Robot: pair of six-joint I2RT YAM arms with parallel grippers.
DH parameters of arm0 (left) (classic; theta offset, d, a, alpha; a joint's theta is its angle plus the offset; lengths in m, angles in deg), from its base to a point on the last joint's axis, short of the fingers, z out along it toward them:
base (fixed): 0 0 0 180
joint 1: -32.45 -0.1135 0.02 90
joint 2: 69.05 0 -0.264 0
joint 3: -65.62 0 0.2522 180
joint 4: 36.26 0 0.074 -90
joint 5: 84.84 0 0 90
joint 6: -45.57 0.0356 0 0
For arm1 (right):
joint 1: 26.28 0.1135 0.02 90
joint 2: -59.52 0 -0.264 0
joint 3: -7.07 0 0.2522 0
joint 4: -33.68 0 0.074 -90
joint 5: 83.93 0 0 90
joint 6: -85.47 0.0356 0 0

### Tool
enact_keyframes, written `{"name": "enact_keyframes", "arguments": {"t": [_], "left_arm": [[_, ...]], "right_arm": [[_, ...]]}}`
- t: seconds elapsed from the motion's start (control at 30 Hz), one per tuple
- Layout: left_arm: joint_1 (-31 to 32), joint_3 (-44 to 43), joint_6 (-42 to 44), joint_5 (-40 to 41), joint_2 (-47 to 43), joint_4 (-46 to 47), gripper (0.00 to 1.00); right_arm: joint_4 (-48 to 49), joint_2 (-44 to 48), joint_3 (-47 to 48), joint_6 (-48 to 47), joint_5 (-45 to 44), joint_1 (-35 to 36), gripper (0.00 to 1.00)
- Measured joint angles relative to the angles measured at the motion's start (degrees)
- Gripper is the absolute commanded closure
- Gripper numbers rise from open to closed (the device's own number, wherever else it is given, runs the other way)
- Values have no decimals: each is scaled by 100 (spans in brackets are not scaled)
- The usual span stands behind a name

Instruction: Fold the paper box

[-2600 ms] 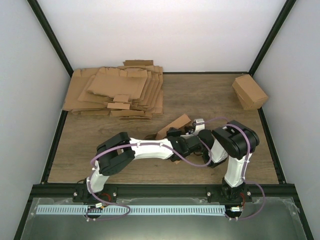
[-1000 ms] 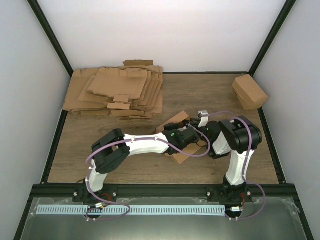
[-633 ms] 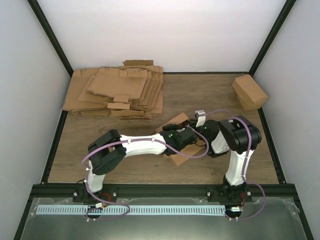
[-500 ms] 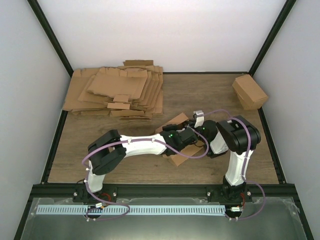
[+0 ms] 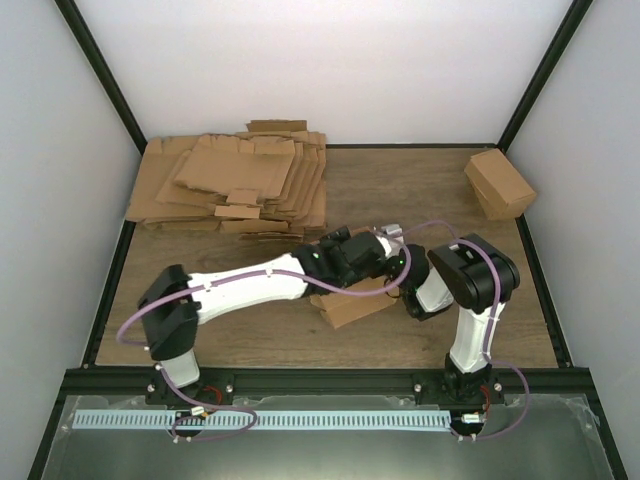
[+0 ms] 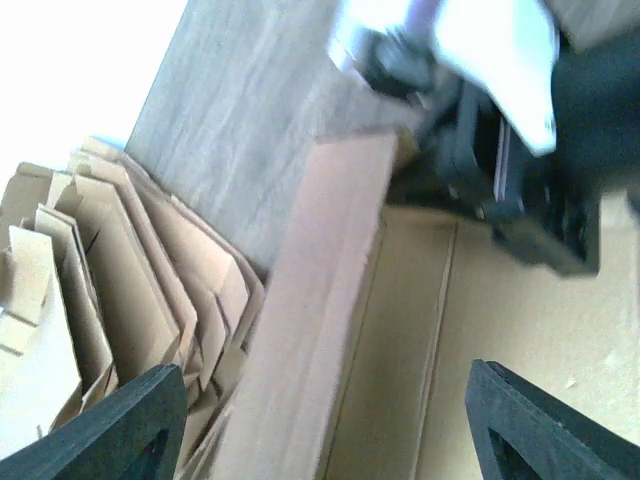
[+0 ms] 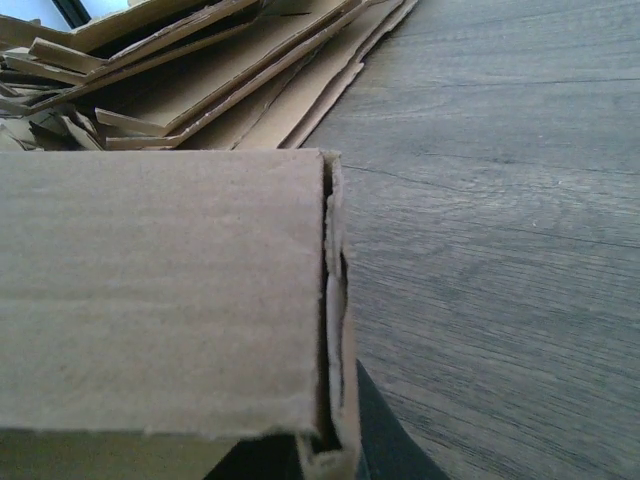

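**A:** Where did the paper box (image 5: 355, 300) sit?

**B:** Near the pile of flat sheets (image 5: 235, 185), off its near right corner, with one long wall raised.

**A:** And the grippers?

**B:** The right gripper (image 7: 330, 448) was pinched tight on the box's end. The left gripper (image 6: 325, 400) hung over the pile-side wall, jaws wide and holding nothing.

**A:** Which step?

**B:** Mid-fold, probably. Next, the left would need to press that wall over along its crease.

The top external view looks down from high over the near edge of the desk (image 5: 420, 190), facing the pile of flat sheets (image 5: 230, 185) and taking in the whole surface. The left wrist view hangs close above the paper box (image 6: 330, 280), angled toward the pile. The right wrist view sits low against the box, facing the pile, which all three share.
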Motion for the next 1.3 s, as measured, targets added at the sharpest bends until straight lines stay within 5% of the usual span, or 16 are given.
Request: {"name": "enact_keyframes", "arguments": {"t": [0.3, 0.47, 0.7, 0.9, 1.13, 1.3], "left_arm": [[-1419, -931, -999, -1851, -389, -389, 20], [-2085, -883, -1318, -2634, -212, -455, 29], [-2122, 313, -1620, -3770, -271, -17, 36], [-2124, 1130, -1902, -4288, -625, 509, 52], [-2127, 1598, -2205, -4647, -800, 940, 57], [-2127, 1628, -2365, -4732, -802, 1019, 58]], "right_arm": [[-22, 127, -96, -234, -66, 267, 99], [-225, 501, -317, -341, -127, 734, 99], [-732, 916, -378, -345, -686, 1587, 97], [-892, 988, -529, -238, -1351, 2151, 88], [-743, 946, -647, -160, -1840, 2455, 75], [-295, 699, -673, -203, -2159, 2500, 79]]}}
